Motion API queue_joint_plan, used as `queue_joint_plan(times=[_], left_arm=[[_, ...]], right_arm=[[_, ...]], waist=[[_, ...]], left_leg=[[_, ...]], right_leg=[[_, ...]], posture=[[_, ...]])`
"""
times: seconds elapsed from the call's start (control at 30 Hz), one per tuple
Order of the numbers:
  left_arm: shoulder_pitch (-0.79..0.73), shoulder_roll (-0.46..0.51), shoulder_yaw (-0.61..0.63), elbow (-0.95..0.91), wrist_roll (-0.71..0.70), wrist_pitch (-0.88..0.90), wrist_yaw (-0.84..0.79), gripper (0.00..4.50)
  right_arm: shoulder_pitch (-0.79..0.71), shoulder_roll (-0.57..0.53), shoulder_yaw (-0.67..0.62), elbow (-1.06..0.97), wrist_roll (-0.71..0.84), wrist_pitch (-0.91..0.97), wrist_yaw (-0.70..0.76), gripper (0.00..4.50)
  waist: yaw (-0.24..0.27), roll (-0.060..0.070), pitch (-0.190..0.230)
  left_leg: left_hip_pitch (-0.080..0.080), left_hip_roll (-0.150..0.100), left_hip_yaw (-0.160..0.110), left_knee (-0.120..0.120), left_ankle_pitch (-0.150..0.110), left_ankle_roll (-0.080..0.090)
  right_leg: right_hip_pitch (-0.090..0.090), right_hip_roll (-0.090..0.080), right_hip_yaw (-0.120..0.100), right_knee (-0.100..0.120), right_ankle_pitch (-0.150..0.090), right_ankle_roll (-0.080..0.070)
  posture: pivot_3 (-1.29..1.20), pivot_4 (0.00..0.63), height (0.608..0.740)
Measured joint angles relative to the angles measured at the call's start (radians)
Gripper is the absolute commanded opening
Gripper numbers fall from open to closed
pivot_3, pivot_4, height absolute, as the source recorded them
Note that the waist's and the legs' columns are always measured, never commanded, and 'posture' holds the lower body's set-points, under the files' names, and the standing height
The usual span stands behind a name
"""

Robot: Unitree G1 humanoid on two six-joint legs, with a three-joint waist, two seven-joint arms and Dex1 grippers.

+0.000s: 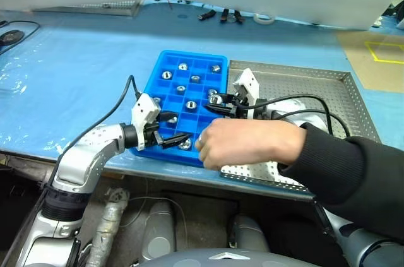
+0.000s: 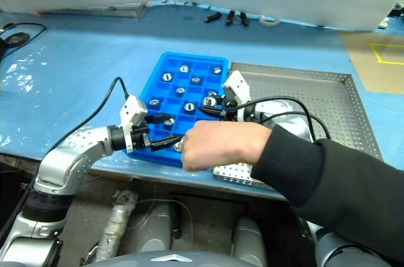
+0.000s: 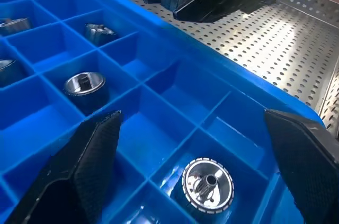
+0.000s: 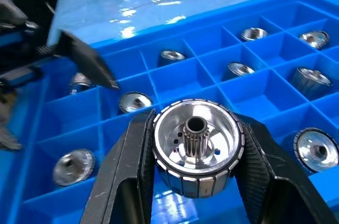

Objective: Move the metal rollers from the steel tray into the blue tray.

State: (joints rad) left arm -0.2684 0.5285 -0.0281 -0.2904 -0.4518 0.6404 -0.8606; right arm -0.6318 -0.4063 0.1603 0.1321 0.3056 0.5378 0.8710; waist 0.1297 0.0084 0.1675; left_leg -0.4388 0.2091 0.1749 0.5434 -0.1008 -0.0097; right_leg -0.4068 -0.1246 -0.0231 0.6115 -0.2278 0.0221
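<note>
Right gripper (image 4: 196,181): clamped on one roller (image 4: 197,147), held over the blue tray (image 1: 165,65), near its edge beside the steel tray (image 1: 328,90).
Left gripper (image 1: 173,129): fingers spread wide, nothing between them, low over the blue tray's near corner.
Rollers (image 1: 166,75): several sit singly in blue tray cells.
Person's hand (image 1: 243,144): reaches across the steel tray to the blue tray's near edge.

A person's hand (image 1: 243,144) and dark sleeve (image 1: 353,175) cover the near part of the steel tray (image 1: 328,87) and the blue tray (image 1: 165,65) corner beside your left gripper's fingertips (image 1: 178,139). You cannot tell the small dark items (image 1: 221,16) on the far table.
</note>
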Motion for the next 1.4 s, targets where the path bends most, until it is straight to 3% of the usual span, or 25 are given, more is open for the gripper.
queue_joint_plan(times=[0.23, 0.63, 1.4], left_arm=[[0.004, 0.005, 0.005, -0.019, -0.019, 0.020, 0.036, 4.50], [-0.088, 0.008, -0.041, 0.058, -0.010, 0.018, 0.006, 4.50], [-0.143, 0.004, -0.059, 0.117, 0.006, -0.025, -0.034, 4.50]], right_arm=[[0.001, 0.022, -0.045, 0.127, -0.077, -0.102, -0.145, 1.70], [0.071, 0.049, -0.093, 0.055, -0.090, -0.092, -0.270, 1.70], [0.099, 0.056, -0.117, 0.046, -0.097, -0.083, -0.320, 1.70]], waist=[[0.007, 0.000, 0.000], [-0.003, 0.000, 0.000], [-0.010, 0.001, 0.000]], left_leg=[[0.000, 0.000, 0.000, 0.000, 0.000, -0.001], [0.000, -0.001, 0.000, 0.000, 0.001, -0.001], [0.000, -0.001, 0.000, 0.001, 0.001, -0.001]], right_leg=[[0.000, 0.000, 0.000, 0.001, 0.000, 0.000], [0.000, 0.000, 0.001, 0.001, 0.000, 0.000], [-0.002, 0.000, 0.001, 0.003, 0.000, 0.000]], posture=[[0.14, 0.150, 0.740], [0.06, 0.150, 0.740], [0.03, 0.150, 0.740]])
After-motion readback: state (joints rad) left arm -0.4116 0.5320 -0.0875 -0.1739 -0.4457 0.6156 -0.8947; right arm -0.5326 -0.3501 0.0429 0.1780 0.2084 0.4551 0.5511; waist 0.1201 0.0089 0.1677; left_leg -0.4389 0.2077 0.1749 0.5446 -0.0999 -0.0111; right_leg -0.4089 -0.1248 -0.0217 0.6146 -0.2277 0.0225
